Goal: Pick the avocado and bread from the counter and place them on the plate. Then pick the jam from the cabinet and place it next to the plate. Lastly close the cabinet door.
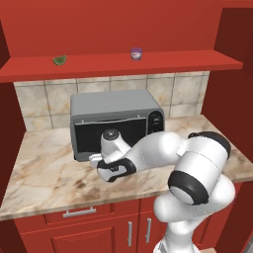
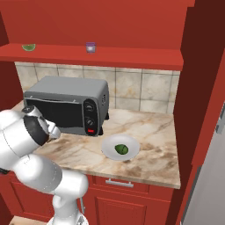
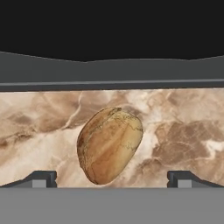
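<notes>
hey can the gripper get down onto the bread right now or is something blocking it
Probably yes. In the hand view the bread lies alone on the bare counter, centred between the open gripper finger tips, with nothing between them. The toaster oven stands just behind it, which may crowd the approach slightly.

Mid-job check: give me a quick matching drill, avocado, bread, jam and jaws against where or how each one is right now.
Things:
1. avocado
2. bread
3. jam
4. jaws

Places or states:
A. on the cabinet shelf
B. spread wide, holding nothing
C. on the plate
D. on the counter, by the toaster oven

Pairs: 1-C, 2-D, 3-A, 4-B
</notes>
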